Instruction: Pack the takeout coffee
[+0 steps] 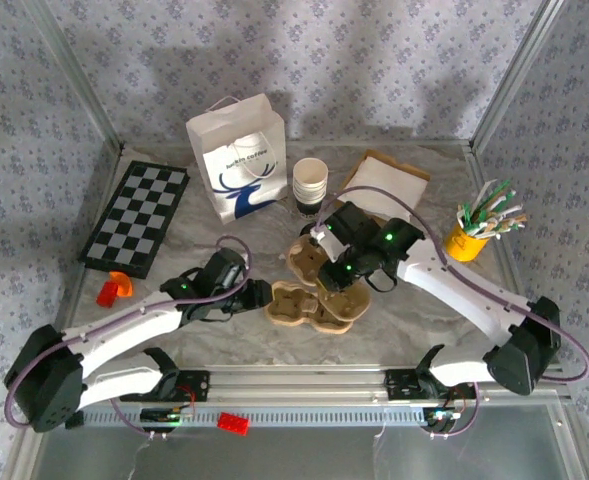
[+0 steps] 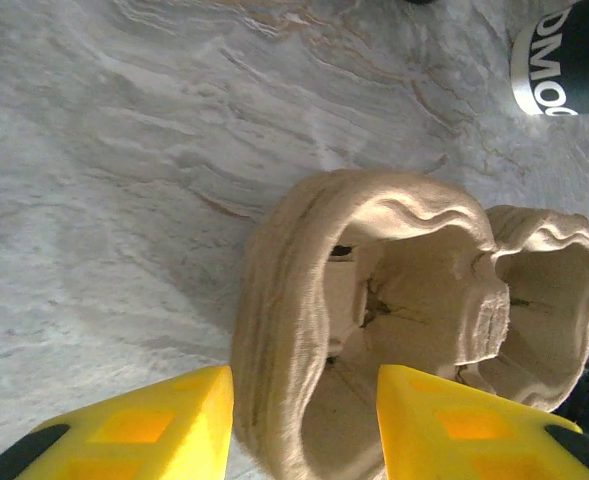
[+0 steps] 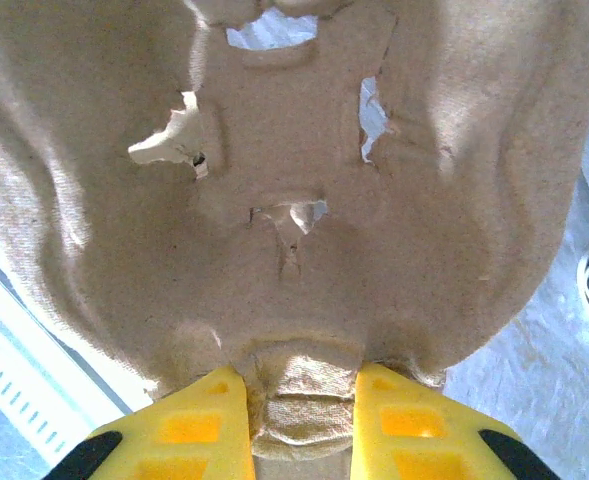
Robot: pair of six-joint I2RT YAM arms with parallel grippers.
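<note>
Here the right claw (image 3: 299,385) pinches the middle bridge of one pulp cup carrier (image 3: 294,200) toward the table's (image 2: 124,150) near edge. The left claw (image 2: 304,380) straddles a second carrier's (image 2: 414,290) rim, grip uncertain. Best to peel them apart gently, pinning the lower one flat.

found rough, matt, fibrous moulded pulp in the cup carrier (image 3: 274,200), torn ragged at its holes. met smooth, glossy yellow plastic on the left gripper (image 2: 302,400) fingers (image 2: 144,425). noted a smooth, marble-patterned table (image 2: 124,150) with a faint sheen, a smooth white paper bag (image 1: 236,160), paper cups (image 1: 310,180) and dull metal rails (image 1: 314,383).
</note>
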